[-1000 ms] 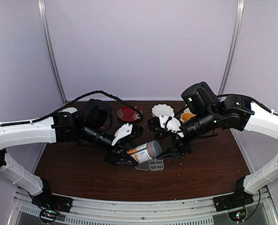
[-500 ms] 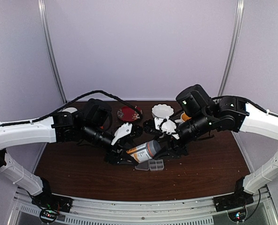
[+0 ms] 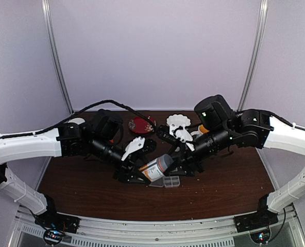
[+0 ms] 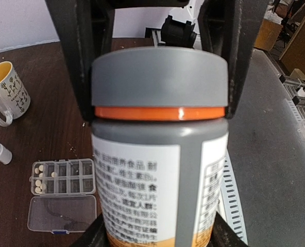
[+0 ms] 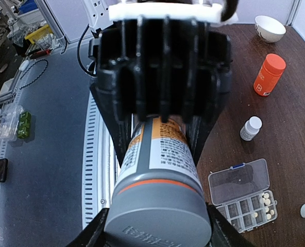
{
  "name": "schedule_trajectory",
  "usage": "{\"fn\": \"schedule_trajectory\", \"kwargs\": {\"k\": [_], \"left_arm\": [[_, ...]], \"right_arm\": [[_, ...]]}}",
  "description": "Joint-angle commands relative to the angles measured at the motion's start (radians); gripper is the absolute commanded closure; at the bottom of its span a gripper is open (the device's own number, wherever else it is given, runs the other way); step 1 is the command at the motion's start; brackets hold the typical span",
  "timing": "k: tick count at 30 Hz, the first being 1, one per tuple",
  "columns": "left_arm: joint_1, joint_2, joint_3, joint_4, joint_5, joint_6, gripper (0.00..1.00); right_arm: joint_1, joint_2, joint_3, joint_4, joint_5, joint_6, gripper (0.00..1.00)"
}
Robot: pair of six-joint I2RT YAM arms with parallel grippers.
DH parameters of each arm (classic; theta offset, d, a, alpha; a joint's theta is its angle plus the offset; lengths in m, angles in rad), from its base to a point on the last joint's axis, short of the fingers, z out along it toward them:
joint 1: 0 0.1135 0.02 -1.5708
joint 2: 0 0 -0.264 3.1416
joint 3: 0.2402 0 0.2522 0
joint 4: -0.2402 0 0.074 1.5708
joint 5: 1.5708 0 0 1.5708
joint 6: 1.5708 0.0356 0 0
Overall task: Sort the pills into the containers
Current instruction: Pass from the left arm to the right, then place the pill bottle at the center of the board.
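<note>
Left gripper (image 4: 157, 232) is partly closed, gripping the bottle (image 3: 153, 168); right gripper (image 5: 157, 229) pinches its grey cap (image 4: 160, 77). Pills (image 4: 39, 169) sit in end cells (image 4: 45, 177) of the open pill box (image 4: 85, 177) on the table (image 4: 44, 118).

In the left wrist view the bottle (image 4: 160, 175) covers the fingertips of the left gripper (image 4: 160, 237) and runs off the bottom edge. The fingers of the right gripper (image 4: 160, 103), on either side of the grey cap (image 4: 160, 72), are cut off at the top edge. Overhead, the pill box (image 3: 169, 181) just beneath the fingers is partly covered, and the pills (image 4: 38, 181) are too small to discern there.
</note>
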Motion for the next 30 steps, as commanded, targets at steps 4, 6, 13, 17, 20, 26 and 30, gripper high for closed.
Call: {"fn": "schedule_trajectory", "kwargs": {"k": [4,6,13,17,20,26,30], "left_arm": [[0.003,-0.073,-0.102,0.249,-0.190,-0.062,0.27],[0.004,-0.123,-0.161,0.325,-0.211,-0.088,0.03],[0.015,-0.195,-0.237,0.321,-0.391,-0.169,0.03],[0.050,-0.197,-0.251,0.290,-0.503,-0.317,0.03],[0.065,-0.180,-0.228,0.221,-0.576,-0.354,0.02],[0.067,-0.207,-0.266,0.193,-0.845,-0.468,0.03],[0.084,-0.190,-0.271,0.174,-0.866,-0.500,0.02]], "right_arm": [[-0.025,-0.083,-0.042,-0.048,0.061,0.180,0.63],[-0.049,-0.099,-0.063,-0.111,0.066,0.166,0.63],[-0.184,-0.147,-0.153,-0.290,0.371,0.212,0.62],[-0.319,-0.121,-0.177,-0.337,0.470,0.223,0.62],[-0.406,-0.090,-0.190,-0.328,0.503,0.207,0.61],[-0.532,0.073,-0.154,-0.348,0.554,0.126,0.58],[-0.595,0.156,-0.136,-0.334,0.546,0.104,0.57]]}}
